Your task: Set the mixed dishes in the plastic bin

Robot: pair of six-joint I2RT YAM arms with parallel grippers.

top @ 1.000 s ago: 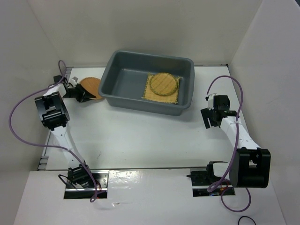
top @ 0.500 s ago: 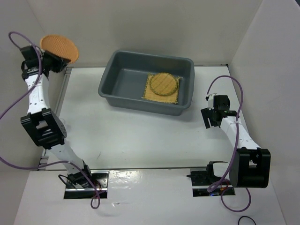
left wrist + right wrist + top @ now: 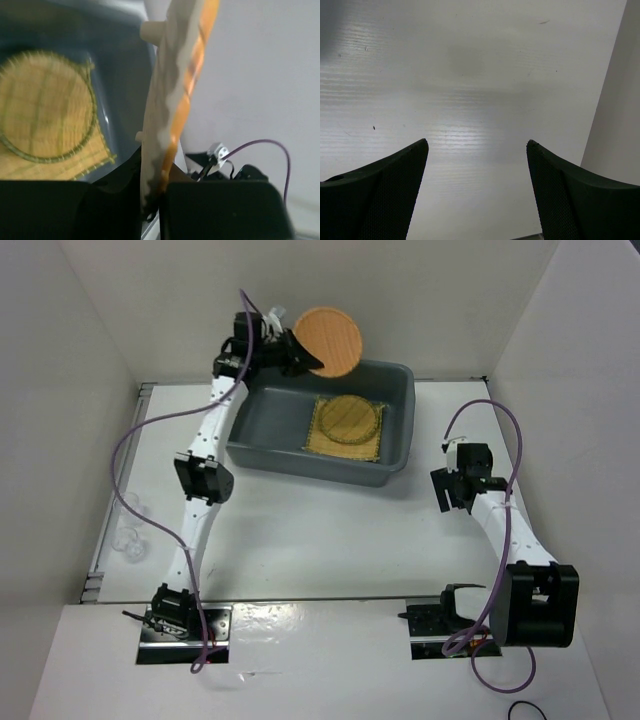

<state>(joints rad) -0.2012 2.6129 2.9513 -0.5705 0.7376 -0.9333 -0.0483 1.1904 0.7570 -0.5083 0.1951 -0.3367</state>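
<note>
Our left fingers (image 3: 291, 350), clamped on the rim of the round orange-brown plate (image 3: 330, 340), have swung it from the far-left corner to above the plastic bin's (image 3: 300, 464) far wall. The square woven plate (image 3: 316, 444) and round woven plate (image 3: 349, 418) lie inside. We judge release comes next. Our right fingers (image 3: 380, 200) gape empty over the bench (image 3: 300, 530); clear cups (image 3: 128, 540) wait at left.

The large dark grey plastic bin (image 3: 268, 428) sits at the back of the white counter (image 3: 320, 535). In its right half lies the square tan woven mat (image 3: 320, 443), with the smaller round tan woven plate (image 3: 348, 418) on top. Over the bin's back rim, the left claw (image 3: 297, 352) pinches the round orange-brown plate (image 3: 330, 340). The small clear cups (image 3: 130, 540) sit at the counter's left edge. The right claw (image 3: 447, 490) is to the right of the bin.
</note>
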